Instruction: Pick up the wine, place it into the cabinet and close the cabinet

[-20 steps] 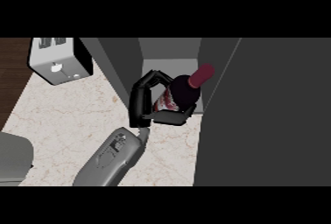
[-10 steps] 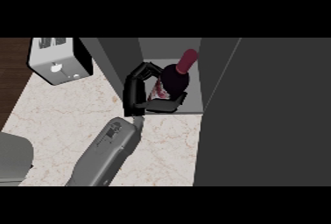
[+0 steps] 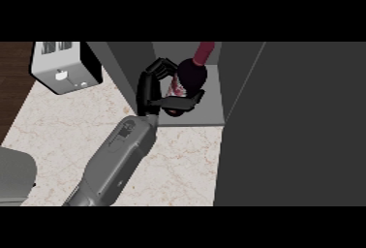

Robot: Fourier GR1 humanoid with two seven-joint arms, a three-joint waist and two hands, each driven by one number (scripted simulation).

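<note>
Robot hand (image 3: 154, 92) grips wine (image 3: 187, 77) inside cabinet (image 3: 187, 116); label apparently unreadable.

Seen from head height, looking steeply down and close onto counter (image 3: 178, 160), open cabinet (image 3: 193, 116) ahead, toaster (image 3: 64, 68) upper left. Single view only.

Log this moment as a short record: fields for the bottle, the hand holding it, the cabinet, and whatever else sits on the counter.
bottle: wine bottle, dark body, red neck, inside the cabinet opening
holding hand: left hand, fingers curled round the bottle
other hand: not in view
cabinet: grey cabinet, open; its door stands at the view's right
counter: marbled counter
other item: toaster at the upper left
task stage: bottle in the cabinet, not released; door not closed
</note>
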